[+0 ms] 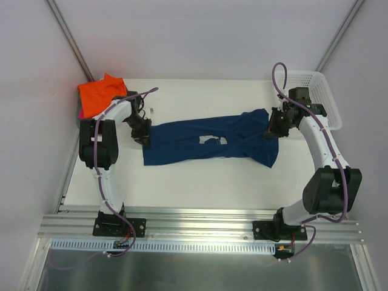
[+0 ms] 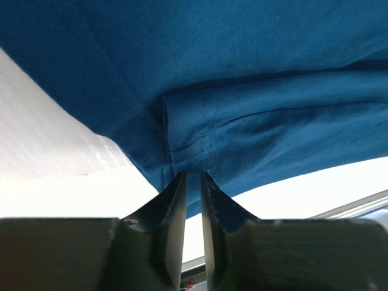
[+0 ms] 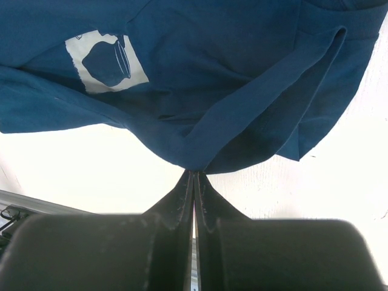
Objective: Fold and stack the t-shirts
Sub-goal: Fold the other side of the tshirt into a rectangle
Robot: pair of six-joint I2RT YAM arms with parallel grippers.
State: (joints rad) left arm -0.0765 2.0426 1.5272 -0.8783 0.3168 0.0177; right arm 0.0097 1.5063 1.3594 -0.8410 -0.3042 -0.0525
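A navy blue t-shirt [image 1: 182,144] lies stretched left to right across the middle of the table, its pale square print [image 1: 212,140] facing up. My left gripper [image 1: 144,139] is at the shirt's left end. In the left wrist view its jaws [image 2: 194,174] stand narrow, slightly open at the stitched hem of the navy cloth [image 2: 242,73]. My right gripper [image 1: 271,130] holds the shirt's right end, a little off the table. The right wrist view shows this gripper [image 3: 194,171] shut tight on a bunched fold of the shirt [image 3: 212,73], with the print [image 3: 103,60] at upper left.
A folded orange t-shirt [image 1: 100,94] lies at the back left corner, with a pink edge [image 1: 80,113] showing under it. A white lattice basket [image 1: 327,103] stands at the back right, just behind the right arm. The arms' bases and a metal rail run along the near edge.
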